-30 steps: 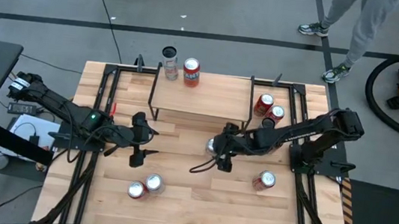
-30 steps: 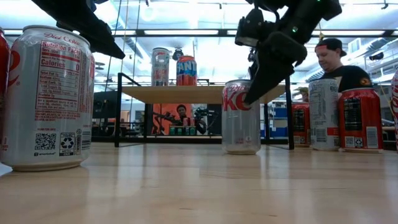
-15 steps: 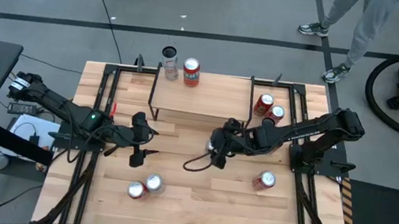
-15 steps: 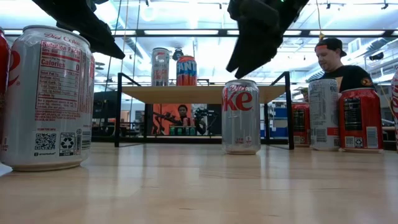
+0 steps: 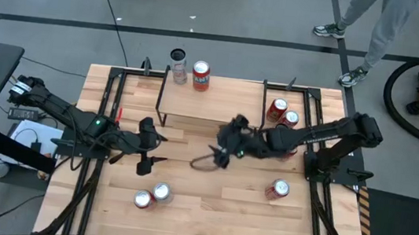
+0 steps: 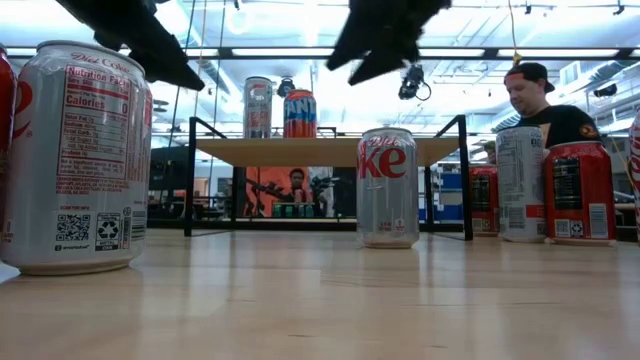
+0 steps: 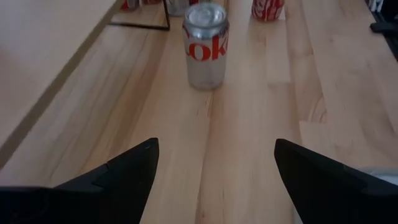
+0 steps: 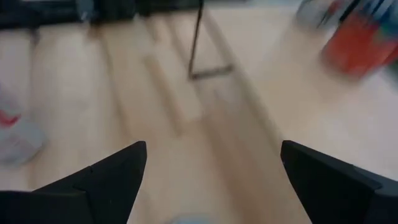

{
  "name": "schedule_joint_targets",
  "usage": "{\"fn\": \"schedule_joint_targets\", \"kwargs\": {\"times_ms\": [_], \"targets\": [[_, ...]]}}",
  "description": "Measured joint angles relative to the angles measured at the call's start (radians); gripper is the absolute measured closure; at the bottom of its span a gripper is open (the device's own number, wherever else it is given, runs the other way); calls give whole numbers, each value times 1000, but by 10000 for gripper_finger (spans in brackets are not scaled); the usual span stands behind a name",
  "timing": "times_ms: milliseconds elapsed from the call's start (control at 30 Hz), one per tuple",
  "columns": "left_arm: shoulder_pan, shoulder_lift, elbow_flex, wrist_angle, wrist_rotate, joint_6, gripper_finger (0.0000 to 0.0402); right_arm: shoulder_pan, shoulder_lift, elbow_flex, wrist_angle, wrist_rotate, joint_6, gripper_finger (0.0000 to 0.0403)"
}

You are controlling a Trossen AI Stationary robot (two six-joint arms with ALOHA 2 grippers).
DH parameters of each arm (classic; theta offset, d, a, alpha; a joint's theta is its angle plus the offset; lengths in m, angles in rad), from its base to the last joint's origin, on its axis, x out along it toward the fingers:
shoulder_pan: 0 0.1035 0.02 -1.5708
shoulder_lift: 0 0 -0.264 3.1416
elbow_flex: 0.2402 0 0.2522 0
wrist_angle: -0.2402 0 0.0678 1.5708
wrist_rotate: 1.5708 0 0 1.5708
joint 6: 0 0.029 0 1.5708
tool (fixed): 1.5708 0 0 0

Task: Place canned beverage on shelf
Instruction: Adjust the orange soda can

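Note:
The shelf (image 5: 218, 107) stands at the table's far middle, and it also shows in the low view (image 6: 330, 150). On its far left corner stand a silver can (image 5: 178, 55) and an orange can (image 5: 201, 75). A silver Diet Coke can (image 6: 388, 187) stands upright on the table in front of the shelf. It also shows in the left wrist view (image 7: 206, 43). My right gripper (image 5: 220, 152) is open and empty, high above that can (image 6: 385, 45). My left gripper (image 5: 145, 158) is open and empty, to the can's left.
Two red cans (image 5: 282, 114) stand to the right of the shelf. A red can (image 5: 278, 189) stands near the right front, and two cans (image 5: 151, 195) stand near the left front. A person (image 6: 545, 105) sits beyond the table.
My right gripper has risen from beside the Diet Coke can to well above it. It has also gone a little toward the table's left and far edges. The can has stayed where it was, upright on the table.

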Motion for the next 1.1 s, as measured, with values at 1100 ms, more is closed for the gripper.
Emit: {"fn": "schedule_joint_targets", "kwargs": {"times_ms": [1100], "targets": [[1,0,-3,6,-118,107,72,-571,150,0,437,-286,-376,116]]}}
